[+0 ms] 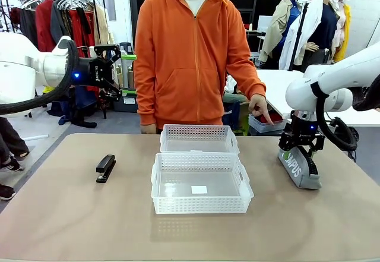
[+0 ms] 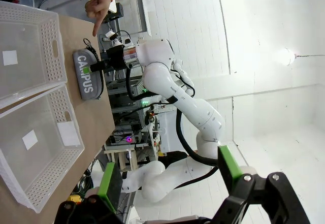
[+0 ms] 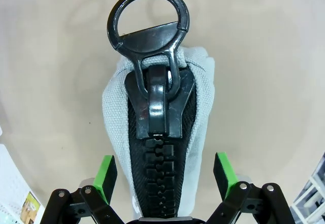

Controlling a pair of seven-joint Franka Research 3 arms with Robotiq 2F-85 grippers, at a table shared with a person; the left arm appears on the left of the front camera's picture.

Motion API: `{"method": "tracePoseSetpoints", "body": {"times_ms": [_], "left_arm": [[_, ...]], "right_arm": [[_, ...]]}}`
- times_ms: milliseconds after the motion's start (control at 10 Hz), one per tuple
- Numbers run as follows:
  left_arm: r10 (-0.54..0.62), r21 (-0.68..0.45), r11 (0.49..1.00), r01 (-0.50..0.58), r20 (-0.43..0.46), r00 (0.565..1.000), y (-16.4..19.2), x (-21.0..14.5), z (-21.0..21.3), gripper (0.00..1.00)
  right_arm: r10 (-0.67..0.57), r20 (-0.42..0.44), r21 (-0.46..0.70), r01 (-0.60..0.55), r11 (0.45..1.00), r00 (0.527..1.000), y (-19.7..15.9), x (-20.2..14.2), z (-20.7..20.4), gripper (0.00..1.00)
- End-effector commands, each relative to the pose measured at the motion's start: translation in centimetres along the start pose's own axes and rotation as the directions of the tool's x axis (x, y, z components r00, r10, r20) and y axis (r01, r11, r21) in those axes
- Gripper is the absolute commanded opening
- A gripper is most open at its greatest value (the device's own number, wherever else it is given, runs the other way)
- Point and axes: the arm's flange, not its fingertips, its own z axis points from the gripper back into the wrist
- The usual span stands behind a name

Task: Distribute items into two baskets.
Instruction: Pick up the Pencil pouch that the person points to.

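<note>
Right gripper (image 1: pixel 301 148): jaws spread. In your right wrist view (image 3: pixel 165 170) the green pads (image 3: pixel 105 172) stand either side of the grey CAMPUS pouch (image 3: pixel 162 107), with the black zip running up between them to a ring pull at 12 o'clock. You cannot tell from the frames whether the pads touch the fabric. Nothing is pinched.

Pouch, front view (image 1: pixel 300 168): it lies on the table (image 1: pixel 59 226) directly under the right gripper, at about 3 o'clock from the two baskets and apart from both. In the left wrist view (image 2: pixel 86 76) the white lettering reads clearly.

A person's hand (image 1: pixel 259 104) hangs at about 11 o'clock from the right gripper, index finger pointing down. In the left wrist view (image 2: pixel 98 8) the fingertip is just beside the pouch's end, not on it.

Left gripper (image 1: pixel 110 75): jaws spread (image 2: pixel 170 176), holding nothing, raised well above the table at the 9 o'clock side.

Black stapler (image 1: pixel 105 168): flat on the table at 9 o'clock from the nearer basket (image 1: pixel 202 205), apart from it.

Nearer basket: carries a white label on its floor. The farther basket (image 1: pixel 199 132) sits just behind it at 12 o'clock, rims close or touching. Neither holds an item.
</note>
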Motion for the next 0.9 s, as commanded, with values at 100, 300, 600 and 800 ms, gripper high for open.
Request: {"method": "tracePoseSetpoints", "body": {"times_ms": [100,300,600,800], "left_arm": [[0.0,-0.002,1.0,0.0,0.005,1.0,-0.2,-0.1,0.1,1.0],[0.0,-0.002,1.0,0.0,0.005,1.0,-0.2,-0.1,0.1,1.0],[0.0,-0.002,1.0,0.0,0.005,1.0,-0.2,-0.1,0.1,1.0],[0.0,-0.002,1.0,0.0,0.005,1.0,-0.2,-0.1,0.1,1.0]], "right_arm": [[0.006,0.032,0.001,-0.007,1.0,0.999,-0.1,-0.4,1.4,0.6],[0.012,0.041,0.01,-0.012,1.0,0.999,-0.2,-1.1,2.4,0.2],[0.003,0.018,0.018,-0.003,1.0,1.0,-0.2,-1.2,2.7,0.0],[0.006,-0.013,0.031,-0.006,0.999,1.0,-0.4,-1.1,2.7,0.0]]}}
